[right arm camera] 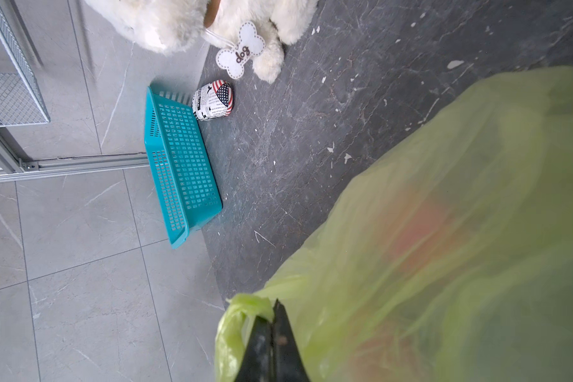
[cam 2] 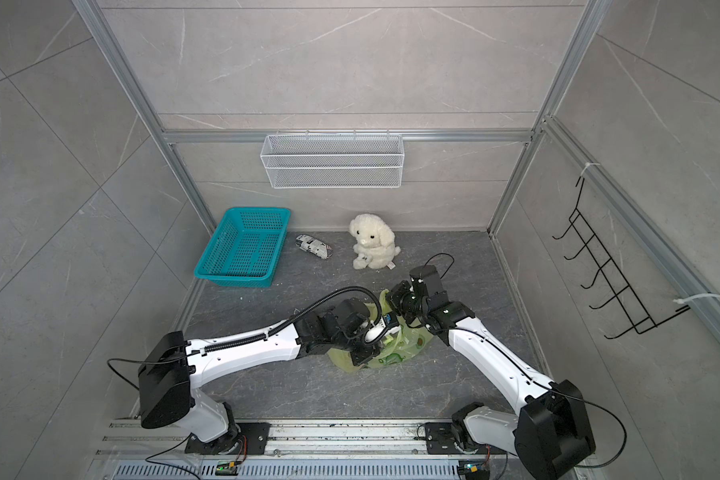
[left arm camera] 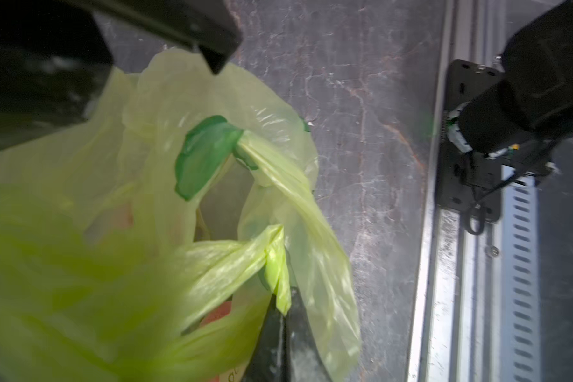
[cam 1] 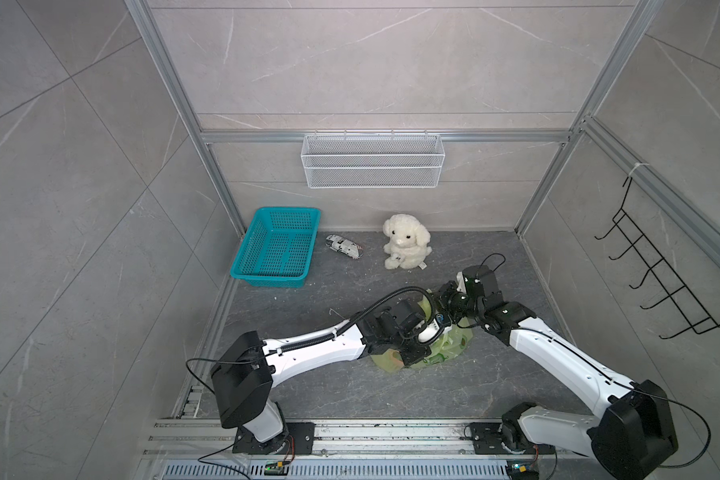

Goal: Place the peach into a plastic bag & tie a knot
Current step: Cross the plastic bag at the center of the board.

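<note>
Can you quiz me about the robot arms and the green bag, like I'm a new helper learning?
1. True or false: the plush dog sits outside the teal basket.
2. What do the left gripper and right gripper both pinch? A) the plastic bag B) the plush dog C) the teal basket
3. Fill in: the dog's bone-shaped tag reads ____.
Key: 1 true; 2 A; 3 dog.

A teal perforated plastic basket (cam 1: 253, 245) sits at ten o'clock on the dark marbled tabletop (cam 1: 350, 395), with a small rolled fabric pouch in newsprint-and-flag print (cam 1: 344, 247) near its three o'clock. A fluffy white plush dog (cam 1: 406, 241) (bone-shaped tag (right arm camera: 240, 49) reading "dog") sits upright at twelve, a white wire-mesh wall shelf (cam 1: 373, 166) above it and a black wire hook rack (cam 1: 664, 266) at three
</note>
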You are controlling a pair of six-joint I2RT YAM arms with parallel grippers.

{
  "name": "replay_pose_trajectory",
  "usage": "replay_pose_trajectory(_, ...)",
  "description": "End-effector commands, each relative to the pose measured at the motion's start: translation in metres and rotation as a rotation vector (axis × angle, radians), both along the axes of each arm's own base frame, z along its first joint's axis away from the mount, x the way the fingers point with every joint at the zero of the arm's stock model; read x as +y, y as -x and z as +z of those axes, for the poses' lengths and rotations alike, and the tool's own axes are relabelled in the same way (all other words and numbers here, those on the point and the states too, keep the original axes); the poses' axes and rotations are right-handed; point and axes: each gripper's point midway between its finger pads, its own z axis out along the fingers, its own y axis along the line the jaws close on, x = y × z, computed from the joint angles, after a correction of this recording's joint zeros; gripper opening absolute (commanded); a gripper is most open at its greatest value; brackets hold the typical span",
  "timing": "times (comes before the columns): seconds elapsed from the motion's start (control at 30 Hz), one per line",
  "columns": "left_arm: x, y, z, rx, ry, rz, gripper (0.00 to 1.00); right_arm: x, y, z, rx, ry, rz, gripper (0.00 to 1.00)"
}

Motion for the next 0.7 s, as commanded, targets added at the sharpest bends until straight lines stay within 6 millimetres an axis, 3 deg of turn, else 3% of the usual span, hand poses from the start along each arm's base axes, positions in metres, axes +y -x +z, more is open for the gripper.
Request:
replay_pose_trajectory(0.0,-0.003,-0.042,0.017,-0.120,0.072,0.229,0.00,0.000,0.008,0.007,-0.016,-0.025,0.008,0.00)
replay_pose_trajectory(0.13,0.009,-0.075,0.024,-0.244,0.123,0.426,0.00,-0.003,0.017,0.007,-0.014,-0.029,0.015,0.00)
replay_pose_trajectory(0.27,0.010,-0.094,0.025,-0.349,0.148,0.511,0.00,-0.005,0.028,0.012,-0.023,-0.043,0.033,0.00)
replay_pose_trajectory(0.37,0.026,-0.113,0.030,-0.466,0.151,0.646,0.00,-0.010,0.037,0.015,-0.030,-0.026,0.039,0.00)
replay_pose_trajectory(0.67,0.052,-0.141,0.057,-0.713,0.246,0.895,0.00,-0.017,0.069,0.006,0.000,-0.014,0.087,0.00)
